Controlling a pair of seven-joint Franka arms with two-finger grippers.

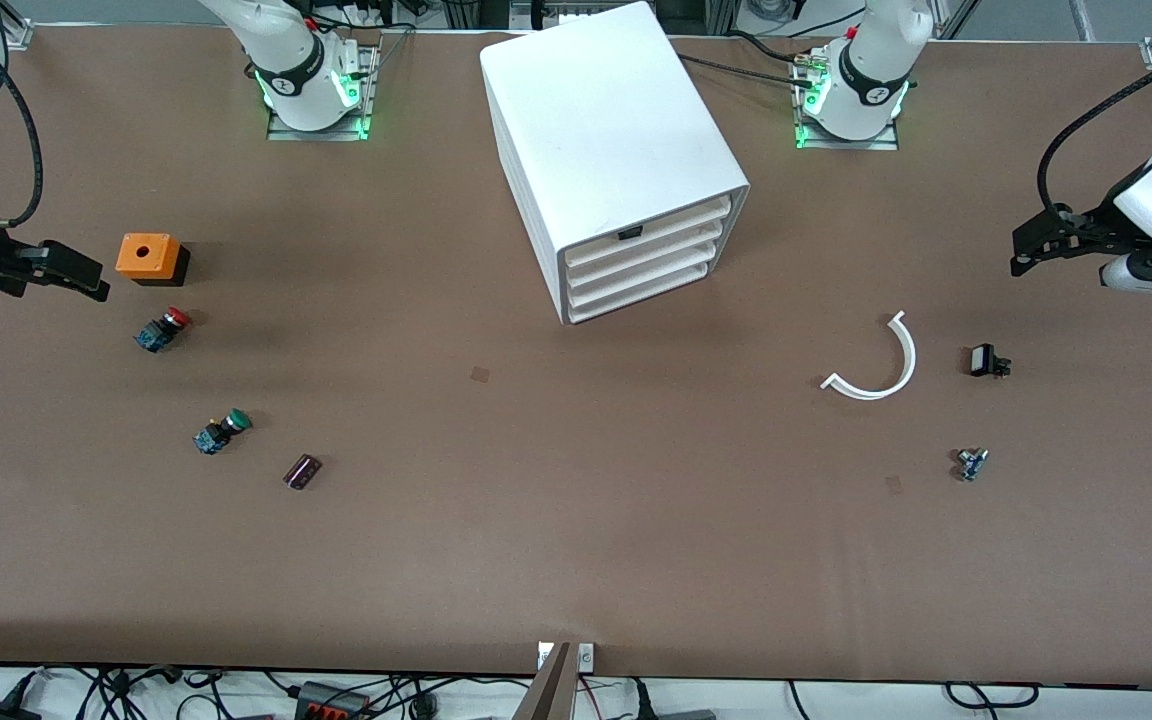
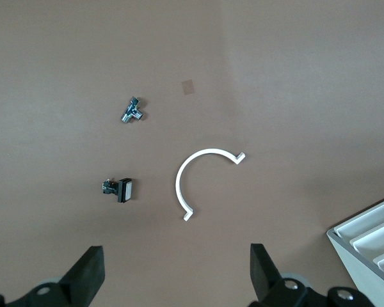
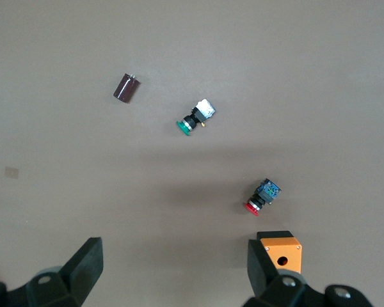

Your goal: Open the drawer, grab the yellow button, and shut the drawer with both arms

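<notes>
While the drawer [image 1: 648, 232] sat shut, topmost in the white cabinet [image 1: 606, 140] mid-table, both arms waited at the table's ends, well apart from it. The left gripper [image 2: 173, 272] hung fingers apart over a white curved strip [image 1: 876, 362]; the right gripper [image 3: 173, 272], likewise spread, hovered beside an orange box [image 1: 149, 257]. The brown table [image 1: 576, 540] also held a red-capped button [image 1: 162, 329] and a green-capped button [image 1: 222, 431].
</notes>
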